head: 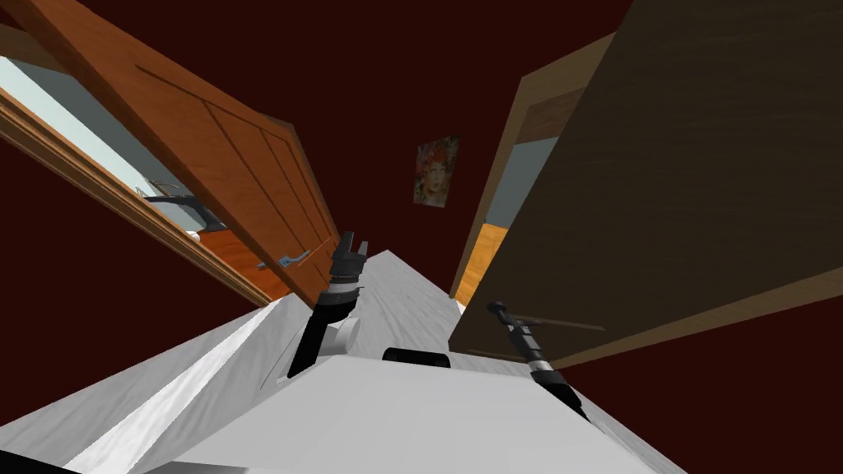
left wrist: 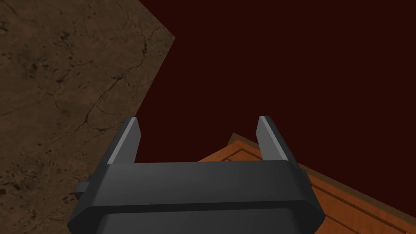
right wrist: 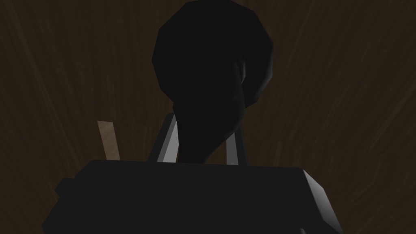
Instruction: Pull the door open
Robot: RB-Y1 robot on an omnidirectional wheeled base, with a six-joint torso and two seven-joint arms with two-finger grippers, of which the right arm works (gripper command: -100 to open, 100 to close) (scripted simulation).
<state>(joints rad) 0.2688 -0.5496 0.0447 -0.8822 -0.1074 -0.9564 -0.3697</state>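
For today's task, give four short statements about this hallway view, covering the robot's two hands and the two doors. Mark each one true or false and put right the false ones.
1. The right hand is shut on the black handle of the dark brown door. True.
2. The left hand grips the lever of the orange door. False: its fingers stand open with nothing between them, and the lever is free.
3. A picture hangs on the dark red wall at the far end. True.
4. Both doors are the same colour. False: the one on the robot's left is orange, the one on its right dark brown.
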